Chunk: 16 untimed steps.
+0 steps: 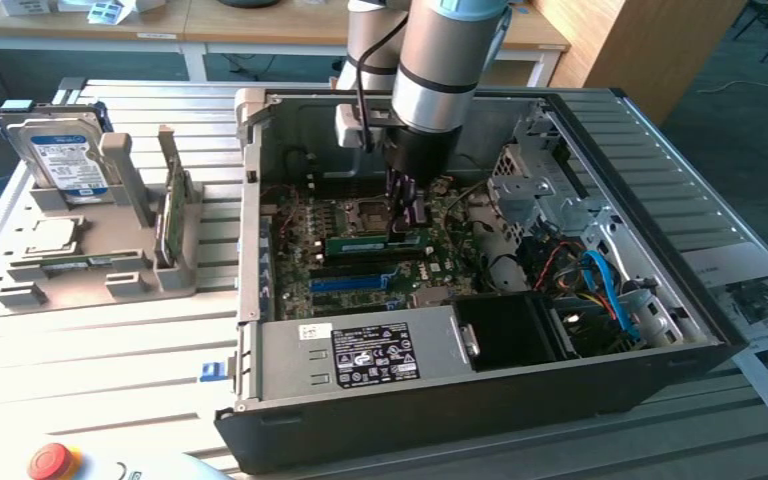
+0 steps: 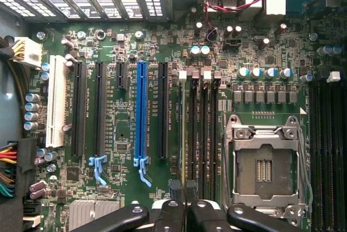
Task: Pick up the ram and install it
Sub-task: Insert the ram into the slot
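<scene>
A robot arm's gripper (image 1: 410, 218) reaches down into an open computer case (image 1: 491, 415) lying on a slatted worktop (image 1: 104, 350). Its fingers are drawn almost together on the top edge of the ram (image 1: 357, 243). The ram stands on its long edge near the middle of the motherboard (image 1: 297, 270), in line with the memory slots (image 2: 201, 129) beside the processor socket (image 2: 265, 169); whether the stick is fully seated cannot be told. It looks light and stiff, yet thin and easily harmed. A board of this kind likely tolerates a pinch across its flat faces along the bare upper edge, and probably not twisting, sideways bending or pressure on its chips. A hold near the middle of its length would likely keep it level over the slot. Room inside the case is tight. The neighbouring slots run just beside the ram, the socket's metal frame lies on one side, and a long blue slot (image 2: 141, 118) sits further off on the other. The case's walls, the power supply (image 1: 357, 355) along its near edge in the exterior view and loose cables (image 1: 604, 285) toward the exterior view's right hem the arm in, so straight up appears the one open way. Well apart, near the worktop's edge on the exterior view's left, a hard drive (image 1: 57, 150) stands in a grey rack (image 1: 91, 275).
</scene>
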Each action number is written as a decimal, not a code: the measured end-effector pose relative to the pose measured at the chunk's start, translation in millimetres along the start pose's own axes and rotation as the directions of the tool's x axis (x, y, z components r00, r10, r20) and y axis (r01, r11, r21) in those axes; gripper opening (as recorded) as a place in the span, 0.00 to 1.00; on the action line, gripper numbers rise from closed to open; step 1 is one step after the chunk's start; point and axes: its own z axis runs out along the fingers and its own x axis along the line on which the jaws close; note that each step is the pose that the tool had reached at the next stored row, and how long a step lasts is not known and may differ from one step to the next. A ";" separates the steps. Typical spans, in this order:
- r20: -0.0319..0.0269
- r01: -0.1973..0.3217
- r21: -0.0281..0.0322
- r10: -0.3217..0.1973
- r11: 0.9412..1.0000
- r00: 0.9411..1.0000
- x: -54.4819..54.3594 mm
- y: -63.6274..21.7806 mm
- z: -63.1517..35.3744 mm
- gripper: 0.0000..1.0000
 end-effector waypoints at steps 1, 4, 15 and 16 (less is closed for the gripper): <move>0.000 -0.001 0.000 0.001 1.000 1.000 0.0 0.0 0.0 0.12; 0.000 -0.003 0.000 0.003 1.000 1.000 0.0 0.0 0.1 0.12; 0.001 -0.009 0.000 0.009 1.000 1.000 0.0 0.0 0.8 0.12; 0.001 -0.009 0.000 0.009 1.000 1.000 0.0 0.0 1.0 0.12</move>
